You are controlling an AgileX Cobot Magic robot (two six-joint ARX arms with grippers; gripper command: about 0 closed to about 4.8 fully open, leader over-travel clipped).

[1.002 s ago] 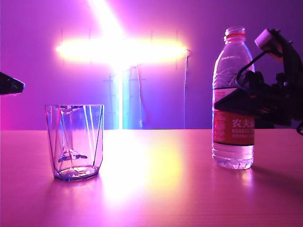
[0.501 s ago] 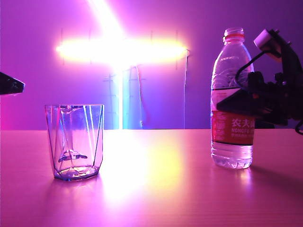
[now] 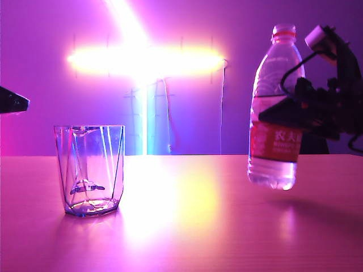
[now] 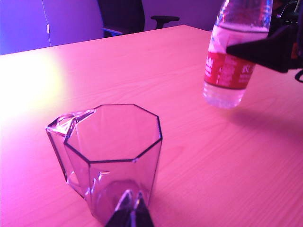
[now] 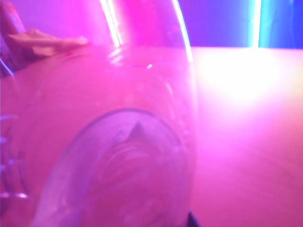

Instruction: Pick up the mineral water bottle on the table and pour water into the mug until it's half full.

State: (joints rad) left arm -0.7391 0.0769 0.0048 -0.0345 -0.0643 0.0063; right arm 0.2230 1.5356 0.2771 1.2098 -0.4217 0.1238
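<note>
The mineral water bottle (image 3: pixel 276 144) hangs just above the table (image 3: pixel 198 232) at the right, leaning slightly, its cap off. My right gripper (image 3: pixel 283 118) is shut on its middle, above the red label. In the right wrist view the bottle (image 5: pixel 104 156) fills most of the picture, and only one dark fingertip (image 5: pixel 191 220) shows. The mug (image 3: pixel 89 170) stands upright at the left, apart from the bottle. In the left wrist view the mug (image 4: pixel 111 156) sits just beyond my left gripper (image 4: pixel 131 209), which is shut with nothing in it; the bottle (image 4: pixel 232 61) is farther off.
A bright cross-shaped light (image 3: pixel 144 59) glares on the back wall. A dark office chair (image 4: pixel 123 16) stands beyond the table's far edge. My left gripper (image 3: pixel 14 102) pokes in at the left edge, above mug height.
My right gripper has closed on the bottle and lifted it off the table, and the bottle now leans a little. The mug and the left gripper have stayed put.
</note>
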